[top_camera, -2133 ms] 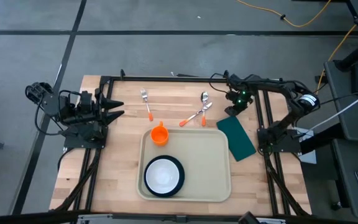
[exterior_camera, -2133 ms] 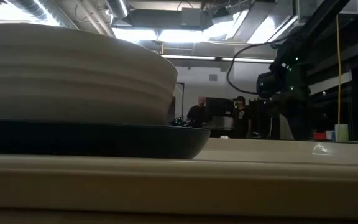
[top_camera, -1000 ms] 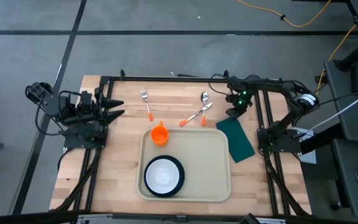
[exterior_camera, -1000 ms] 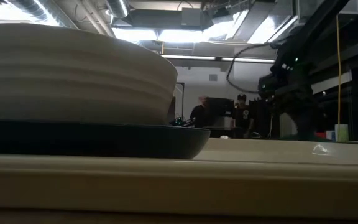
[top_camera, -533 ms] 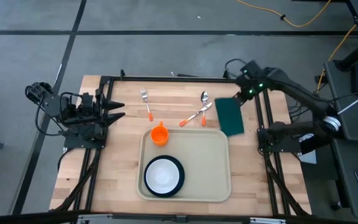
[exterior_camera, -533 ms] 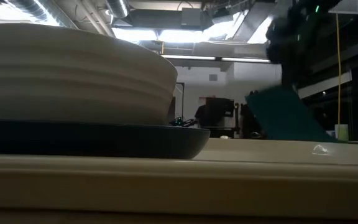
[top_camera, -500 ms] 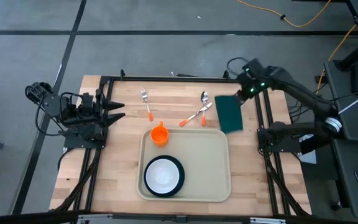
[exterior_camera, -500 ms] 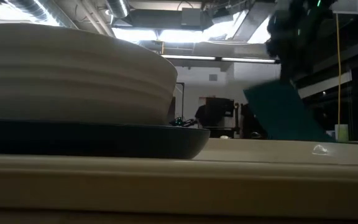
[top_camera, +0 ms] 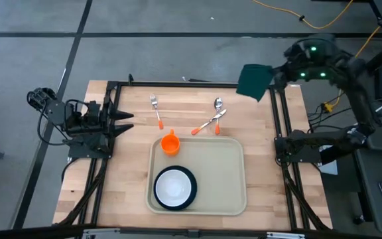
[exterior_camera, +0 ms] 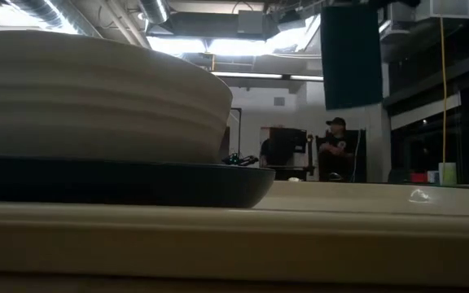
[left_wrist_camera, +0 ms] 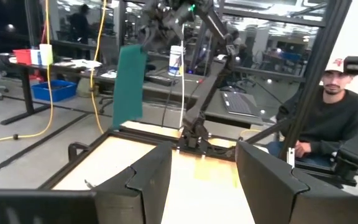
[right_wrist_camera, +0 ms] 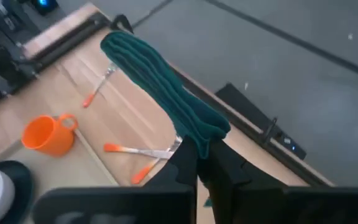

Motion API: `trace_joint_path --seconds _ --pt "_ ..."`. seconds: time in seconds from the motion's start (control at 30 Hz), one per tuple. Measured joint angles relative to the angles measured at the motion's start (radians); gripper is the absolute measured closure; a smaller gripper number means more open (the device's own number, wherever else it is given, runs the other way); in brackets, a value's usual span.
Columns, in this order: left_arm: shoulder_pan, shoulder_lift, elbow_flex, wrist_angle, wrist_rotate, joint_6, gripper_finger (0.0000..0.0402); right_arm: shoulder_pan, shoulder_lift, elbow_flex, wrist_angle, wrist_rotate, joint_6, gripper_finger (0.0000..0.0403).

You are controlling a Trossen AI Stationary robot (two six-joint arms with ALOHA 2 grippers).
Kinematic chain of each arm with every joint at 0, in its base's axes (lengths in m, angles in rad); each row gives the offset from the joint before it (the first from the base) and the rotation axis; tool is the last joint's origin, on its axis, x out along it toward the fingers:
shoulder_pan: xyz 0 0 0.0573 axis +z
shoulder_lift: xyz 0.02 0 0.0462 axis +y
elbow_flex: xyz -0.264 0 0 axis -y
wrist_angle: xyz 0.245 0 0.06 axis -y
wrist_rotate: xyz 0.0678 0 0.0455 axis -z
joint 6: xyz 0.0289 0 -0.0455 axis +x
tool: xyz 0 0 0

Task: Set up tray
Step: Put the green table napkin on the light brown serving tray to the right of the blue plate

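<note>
The beige tray (top_camera: 211, 166) lies near the table's front edge. It carries a dark blue plate (top_camera: 190, 196) with a white bowl (top_camera: 173, 187) on it. An orange cup (top_camera: 170, 143) stands at the tray's far left corner. My right gripper (right_wrist_camera: 199, 148) is shut on a dark green cloth (top_camera: 254, 81), high above the table's far right corner. The cloth (exterior_camera: 351, 57) hangs down clear of the table. My left gripper (top_camera: 123, 119) waits open at the table's left edge. My right gripper pinches the cloth's top end (right_wrist_camera: 194, 134) between its two fingers, which come from above and point down. The cloth looks bunched into several layers there. It hangs slack below the fingers, lifted clear of the table.
A fork (top_camera: 156, 109), a spoon and a knife (top_camera: 214, 119) with orange handles lie on the bare wood beyond the tray. The wood right of the tray (top_camera: 264, 159) is bare. A seated person (left_wrist_camera: 328, 124) shows beyond the table's right side.
My right gripper has risen steeply and gone toward the table's far edge, now shut on the green cloth. The cloth lay flat to the right of the tray; it has been drawn up by its far end and now hangs clear of the table.
</note>
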Motion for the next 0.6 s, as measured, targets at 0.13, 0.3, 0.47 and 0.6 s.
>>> trace_joint_path --seconds 0.13,0.3,0.47,0.6 --pt "0.0 0.004 0.0 0.0 0.005 0.0 0.0229 0.052 0.0 0.077 -0.046 0.015 0.015 0.0386" --pt "0.0 0.009 0.0 0.001 0.03 -0.002 0.0229 0.207 -0.008 0.094 -0.062 -0.031 0.081 0.0386" --pt "0.0 0.015 0.0 0.001 0.036 -0.002 0.0229 0.439 -0.011 0.094 -0.076 -0.011 0.189 0.0386" --pt "0.0 0.022 0.0 -0.001 0.052 -0.002 0.0229 0.635 -0.012 0.074 -0.056 0.071 0.298 0.0386"
